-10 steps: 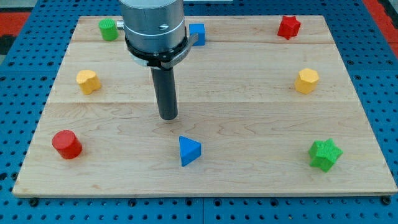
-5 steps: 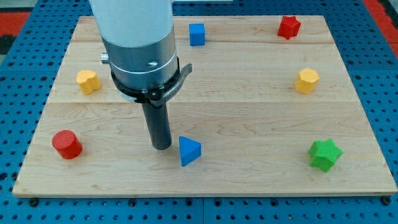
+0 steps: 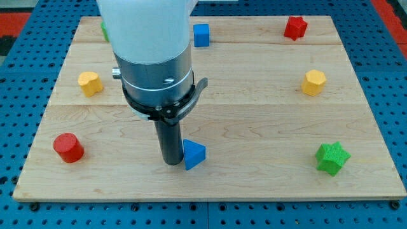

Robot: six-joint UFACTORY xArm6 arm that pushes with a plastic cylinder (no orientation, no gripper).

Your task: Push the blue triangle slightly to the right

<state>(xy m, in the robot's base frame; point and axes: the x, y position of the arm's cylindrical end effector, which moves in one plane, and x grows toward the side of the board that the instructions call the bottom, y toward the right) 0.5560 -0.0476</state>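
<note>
Now blue triangle touching my tip, view's right side.

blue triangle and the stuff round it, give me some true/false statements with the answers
1. My tip sits right against the blue triangle, on the triangle's side toward the view's left. True.
2. The red cylinder touches the blue triangle. False: it stands well apart, near the board's edge at the view's left.
3. The green star lies toward the view's right of the blue triangle. True.
4. The blue cube lies below the blue triangle in the view. False: it is near the view's top.
5. Two yellow blocks are on the board, one at the view's left and one at the view's right. True.
</note>
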